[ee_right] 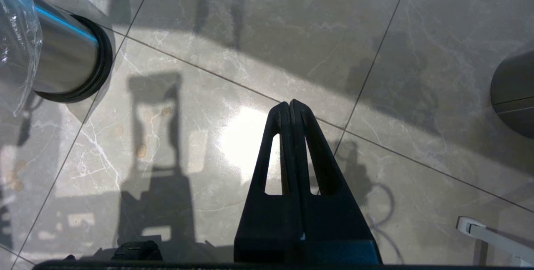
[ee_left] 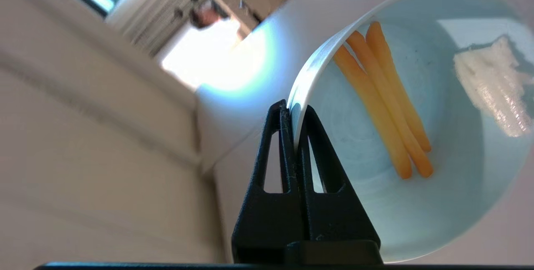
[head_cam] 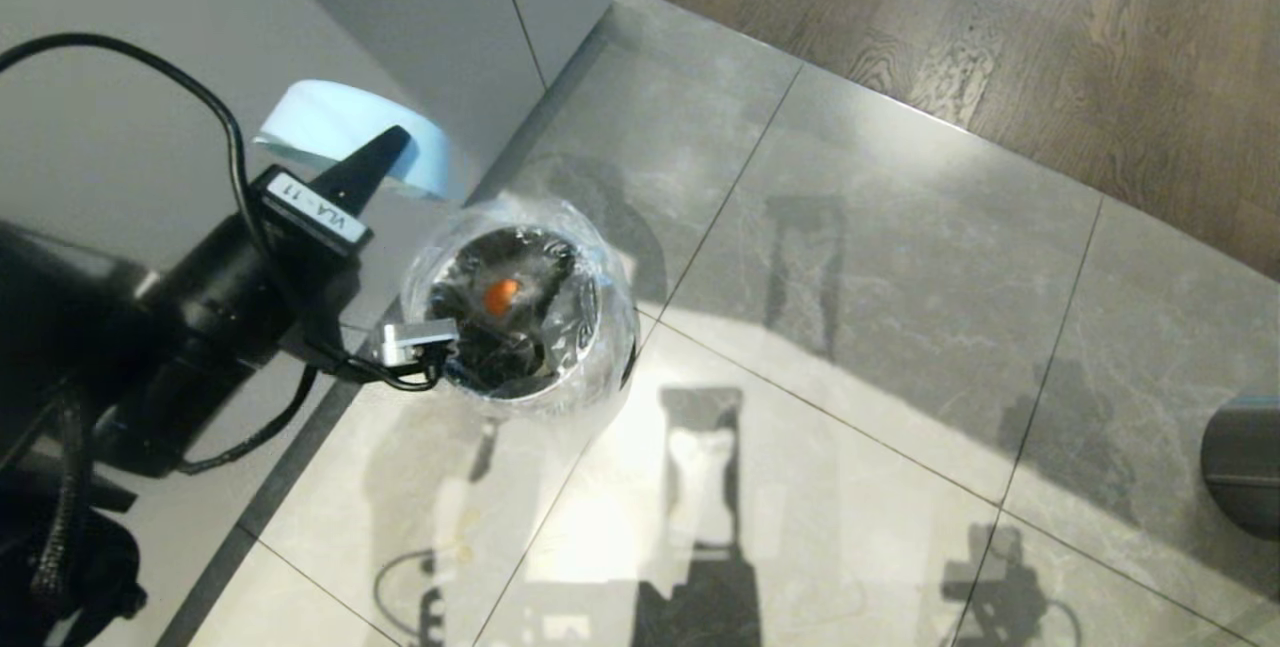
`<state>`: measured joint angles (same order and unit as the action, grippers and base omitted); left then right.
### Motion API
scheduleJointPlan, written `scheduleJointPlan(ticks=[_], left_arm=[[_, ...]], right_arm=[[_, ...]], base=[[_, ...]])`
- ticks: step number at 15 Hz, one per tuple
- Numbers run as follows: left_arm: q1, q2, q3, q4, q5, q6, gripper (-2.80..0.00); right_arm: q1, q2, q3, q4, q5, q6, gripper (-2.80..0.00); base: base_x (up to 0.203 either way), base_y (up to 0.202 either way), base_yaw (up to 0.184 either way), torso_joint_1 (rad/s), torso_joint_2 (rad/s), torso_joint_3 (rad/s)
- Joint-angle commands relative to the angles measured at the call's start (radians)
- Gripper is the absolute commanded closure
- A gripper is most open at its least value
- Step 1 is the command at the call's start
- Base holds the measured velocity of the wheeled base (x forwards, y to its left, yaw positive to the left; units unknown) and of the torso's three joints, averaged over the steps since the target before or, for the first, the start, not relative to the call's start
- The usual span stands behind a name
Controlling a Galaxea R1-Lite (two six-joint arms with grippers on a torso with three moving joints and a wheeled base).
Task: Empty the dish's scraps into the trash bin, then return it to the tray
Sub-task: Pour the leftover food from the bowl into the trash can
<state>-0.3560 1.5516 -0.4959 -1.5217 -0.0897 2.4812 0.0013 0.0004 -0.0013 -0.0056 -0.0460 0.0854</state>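
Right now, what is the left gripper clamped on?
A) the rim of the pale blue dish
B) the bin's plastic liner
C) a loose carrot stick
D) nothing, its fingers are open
A: in the left wrist view the left gripper pinches the rim of the dish, one finger inside and one outside, with carrot sticks clinging inside.

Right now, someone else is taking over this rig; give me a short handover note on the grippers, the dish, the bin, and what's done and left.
Left gripper: shut on the dish rim, dish tipped on edge beside the trash bin.
Right gripper: shut, empty, parked above the floor.
Scraps: three carrot sticks and a pale bit cling inside the dish; one orange piece lies in the bin.
Done: dish carried to the bin.
Left: finish emptying, then return the dish to the tray, which is out of view.
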Motion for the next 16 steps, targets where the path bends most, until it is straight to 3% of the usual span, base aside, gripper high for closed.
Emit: scheduleJointPlan(ticks=[1, 10, 16], left_arm=[[-0.039, -0.076, 0.044, -0.048, 0.041, 0.034, 0.00], [-0.178, -0.104, 0.019, -0.048, 0.110, 0.090, 0.00], [-0.211, -0.124, 0.026, -0.048, 0.142, 0.131, 0.00]], right_arm=[[0.000, 0.000, 0.000, -0.001, 0.001, 0.001, 0.00], [0.000, 0.000, 0.000, -0.001, 0.001, 0.001, 0.00], [0.000, 0.000, 0.000, -0.001, 0.000, 0.001, 0.00]], base=[[0.000, 0.000, 0.000, 0.000, 0.00, 0.000], [0.000, 0.000, 0.000, 0.000, 0.00, 0.000], [0.000, 0.000, 0.000, 0.000, 0.00, 0.000]])
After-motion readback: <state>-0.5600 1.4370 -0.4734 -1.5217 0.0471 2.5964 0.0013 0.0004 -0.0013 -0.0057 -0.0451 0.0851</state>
